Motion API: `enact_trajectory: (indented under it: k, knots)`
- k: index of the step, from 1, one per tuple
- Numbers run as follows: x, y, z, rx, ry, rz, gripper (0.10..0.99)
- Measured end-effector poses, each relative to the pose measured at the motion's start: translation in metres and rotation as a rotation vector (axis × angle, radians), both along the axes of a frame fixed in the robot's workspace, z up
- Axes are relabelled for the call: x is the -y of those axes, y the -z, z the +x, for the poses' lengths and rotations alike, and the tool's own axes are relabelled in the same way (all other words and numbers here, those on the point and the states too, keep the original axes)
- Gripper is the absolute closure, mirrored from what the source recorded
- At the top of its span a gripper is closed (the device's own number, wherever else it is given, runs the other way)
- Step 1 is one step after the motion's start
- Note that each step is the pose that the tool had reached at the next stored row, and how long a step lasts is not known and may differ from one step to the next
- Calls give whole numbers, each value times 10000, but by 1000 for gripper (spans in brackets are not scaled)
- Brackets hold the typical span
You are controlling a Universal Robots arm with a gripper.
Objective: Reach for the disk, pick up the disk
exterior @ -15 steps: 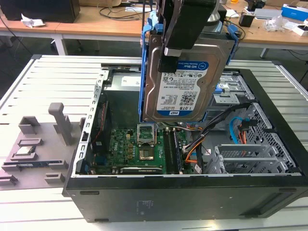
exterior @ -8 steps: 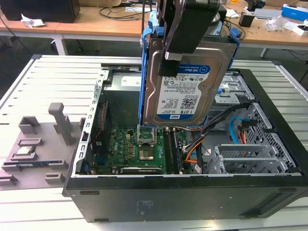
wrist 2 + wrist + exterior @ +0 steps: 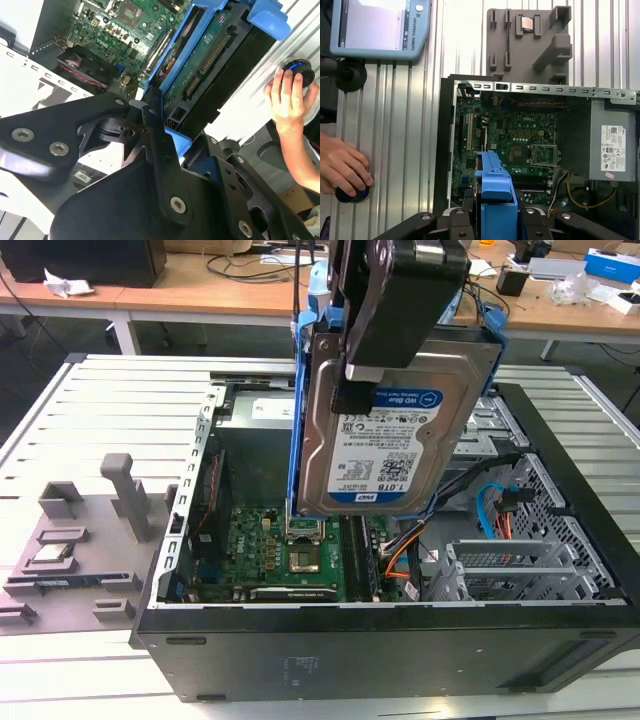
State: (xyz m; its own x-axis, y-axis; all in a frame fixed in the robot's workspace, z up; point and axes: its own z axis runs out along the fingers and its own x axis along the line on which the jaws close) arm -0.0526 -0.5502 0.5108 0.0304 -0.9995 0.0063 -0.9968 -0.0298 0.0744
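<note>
Gripper (image 3: 385,335) clamps the disk (image 3: 385,440) by its top edge at the upper centre of the exterior view, label outward and hanging upright, lifted above the open computer case (image 3: 400,640) so its blue side rails (image 3: 297,420) clear the motherboard (image 3: 290,540).

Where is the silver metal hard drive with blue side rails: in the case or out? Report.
Out. The silver metal hard drive with blue side rails hangs upright in the gripper, above the open black computer case.

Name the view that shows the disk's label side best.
The exterior view: the disk hangs upright in the gripper, label facing the camera. The second wrist view shows its circuit-board underside; the first wrist view shows its blue rail edge-on.
</note>
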Motion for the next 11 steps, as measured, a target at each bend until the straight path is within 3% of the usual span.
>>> enact_trajectory:
  k: [6,9,11]
  knots:
    - [150,4,0,0,0,4,718]
    - [231,7,0,1,3,127,718]
    - [261,8,0,1,16,323,718]
